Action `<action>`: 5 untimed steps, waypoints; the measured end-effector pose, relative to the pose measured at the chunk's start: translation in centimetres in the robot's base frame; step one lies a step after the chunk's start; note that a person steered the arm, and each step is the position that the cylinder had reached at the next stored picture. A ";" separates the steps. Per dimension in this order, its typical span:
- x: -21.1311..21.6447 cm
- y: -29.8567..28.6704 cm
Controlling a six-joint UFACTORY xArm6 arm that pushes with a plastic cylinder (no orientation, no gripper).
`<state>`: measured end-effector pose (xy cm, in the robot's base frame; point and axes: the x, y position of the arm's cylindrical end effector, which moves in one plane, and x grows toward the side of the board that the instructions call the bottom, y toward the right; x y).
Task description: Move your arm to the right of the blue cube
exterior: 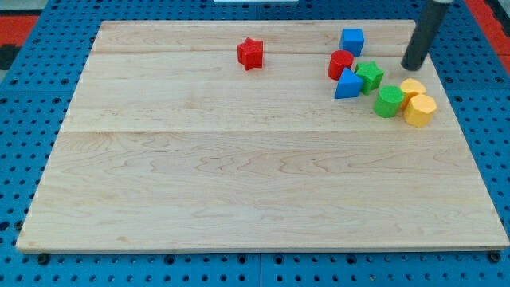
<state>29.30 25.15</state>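
The blue cube [352,41] sits near the view's top right on the wooden board [239,175]. My tip [412,67] is the lower end of a dark rod coming down from the top right corner. It rests on the board to the right of the blue cube and a little lower, apart from it. It is just above the yellow blocks and touches no block.
Below the blue cube lie a red cylinder [340,64], a blue triangular block [347,84], a green star [369,76], a green block [389,102] and two yellow blocks [412,89] [420,110]. A red star [250,53] sits apart toward the top middle.
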 end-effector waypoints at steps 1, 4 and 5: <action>-4.2 -0.5; -4.7 -5.6; -4.7 -5.6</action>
